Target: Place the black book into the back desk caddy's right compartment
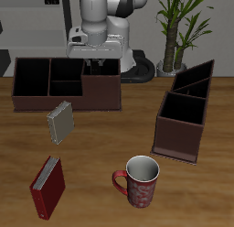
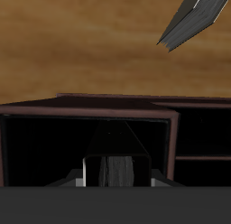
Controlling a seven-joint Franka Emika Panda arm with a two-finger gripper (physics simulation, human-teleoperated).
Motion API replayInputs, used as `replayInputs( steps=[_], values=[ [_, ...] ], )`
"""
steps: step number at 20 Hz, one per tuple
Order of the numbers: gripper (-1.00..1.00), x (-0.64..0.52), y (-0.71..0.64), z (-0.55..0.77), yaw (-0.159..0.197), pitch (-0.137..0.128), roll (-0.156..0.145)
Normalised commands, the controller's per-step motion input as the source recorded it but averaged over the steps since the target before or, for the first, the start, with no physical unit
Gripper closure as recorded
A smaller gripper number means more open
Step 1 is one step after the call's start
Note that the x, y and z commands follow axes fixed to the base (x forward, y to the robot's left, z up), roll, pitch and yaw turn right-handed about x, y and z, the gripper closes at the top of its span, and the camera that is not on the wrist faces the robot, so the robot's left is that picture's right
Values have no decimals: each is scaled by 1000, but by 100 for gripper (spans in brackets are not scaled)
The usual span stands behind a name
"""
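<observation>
The gripper (image 1: pixel 94 59) hangs low over the back desk caddy (image 1: pixel 66 84), above the right compartment (image 1: pixel 101 85), the big end section nearer the counter's (image 1: pixel 110 203) middle. In the wrist view the jaws are closed on the black book (image 2: pixel 114 170), which hangs upright between them with its white page edges showing and its lower part already down between the dark walls of that section; holding it on edge like this lets a thin book slip straight in without catching the rim. It appears to be nearly in place, so the likely remainder is a short descent and a release. The two small middle sections border this one, so any drift sideways could put the book on the divider. Elsewhere on the counter, well apart from the caddy, lie a grey book (image 1: pixel 60 122) just in front of it, a red book (image 1: pixel 47 186) nearer the front edge, a mug (image 1: pixel 140 182), and a second caddy (image 1: pixel 183 112) of the same kind, turned, off to the side. None blocks the drop.
</observation>
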Motion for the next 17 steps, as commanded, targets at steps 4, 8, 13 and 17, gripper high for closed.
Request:
replayInputs(
  steps=[4, 8, 13, 17],
  values=[
    [-100, 46, -40, -14, -37, 18, 3],
    [-100, 14, -9, 17, -11, 8, -1],
    [-100, 24, -37, 47, -36, 0, 16],
    [-100, -9, -215, 17, -47, -5, -16]
  ],
)
